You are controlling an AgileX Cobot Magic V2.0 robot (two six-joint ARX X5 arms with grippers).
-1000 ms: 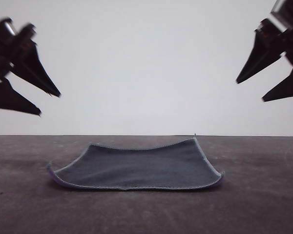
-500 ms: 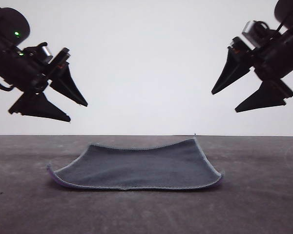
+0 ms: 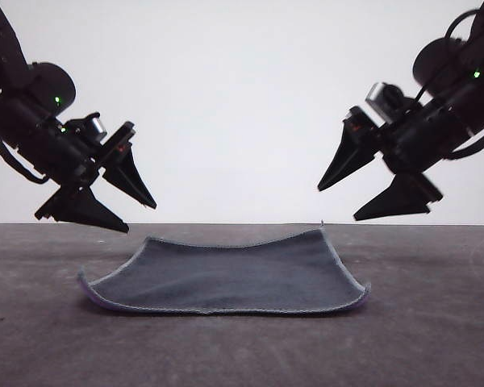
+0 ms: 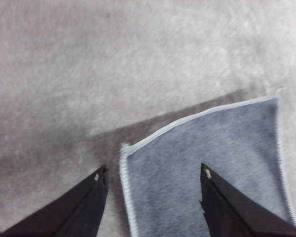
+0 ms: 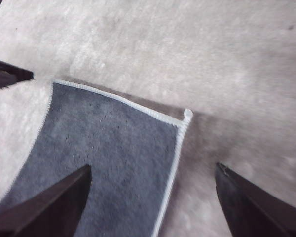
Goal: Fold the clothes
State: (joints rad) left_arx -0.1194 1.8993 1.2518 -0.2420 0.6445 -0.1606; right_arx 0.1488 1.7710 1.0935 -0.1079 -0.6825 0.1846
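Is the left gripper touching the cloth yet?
Apart. The front view shows the open left gripper above the cloth, with table top visible between them.

The cloth [image 4: 207, 168] ran off the picture edge in both wrist views, so most of it was cut off. Its purple underside was hidden apart from a sliver along the front hem.

Cloth [image 3: 226, 278] in front of me: dark grey face up, light grey stitched edging all round, maybe a thin purple sliver under the near edge, hard to tell from the front view. My left gripper [image 3: 141, 218] and right gripper [image 3: 337, 203] are both black, small green lights on the arms. Table [image 3: 436, 322] mottled grey-brown; backdrop plain white.
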